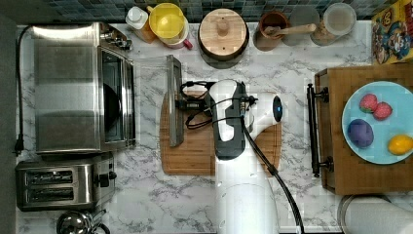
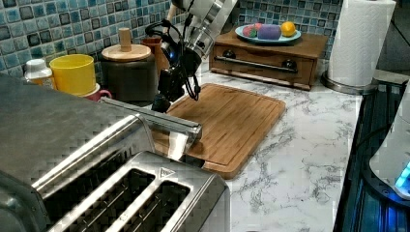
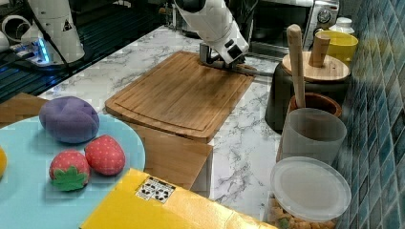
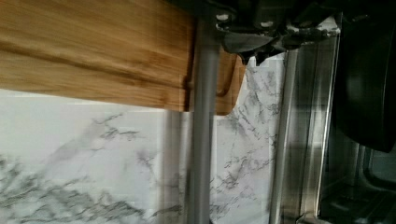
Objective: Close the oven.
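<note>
The oven [image 1: 68,87] stands at the top view's left on the marble counter [image 1: 146,195], with a toaster [image 1: 63,185] just beside it. Its glass door [image 1: 151,97] is folded down flat and open, reaching out over the counter toward the cutting board [image 1: 195,151]; the bar handle [image 1: 174,102] runs along the door's far edge and overlaps the board's edge. The gripper [image 2: 159,104] sits right at that handle, on the side away from the oven cavity, about midway along the handle. In the left view it comes down onto the bar from above. Whether its fingers are spread or closed on the bar cannot be told. In the wrist view the handle [image 4: 203,140] crosses over board and marble, with the oven's dark interior [image 4: 364,93] beyond.
</note>
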{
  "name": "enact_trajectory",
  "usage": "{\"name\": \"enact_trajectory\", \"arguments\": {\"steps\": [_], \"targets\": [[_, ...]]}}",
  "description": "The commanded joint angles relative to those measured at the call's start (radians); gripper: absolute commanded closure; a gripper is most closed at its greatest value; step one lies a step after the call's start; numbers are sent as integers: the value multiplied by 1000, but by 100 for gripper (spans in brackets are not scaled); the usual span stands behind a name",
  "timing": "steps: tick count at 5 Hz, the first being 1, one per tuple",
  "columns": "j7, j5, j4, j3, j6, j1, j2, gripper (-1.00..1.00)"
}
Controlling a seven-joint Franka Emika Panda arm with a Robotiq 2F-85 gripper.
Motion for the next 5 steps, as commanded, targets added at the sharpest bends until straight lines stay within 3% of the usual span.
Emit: {"name": "enact_trajectory", "arguments": {"steps": [1,3,5], "targets": [[180,-72,155,9,-23,35,28,100],[203,-73,157,40,-130,28,-26,100],[230,-151,155,64,-186,92,-104,100]]}}
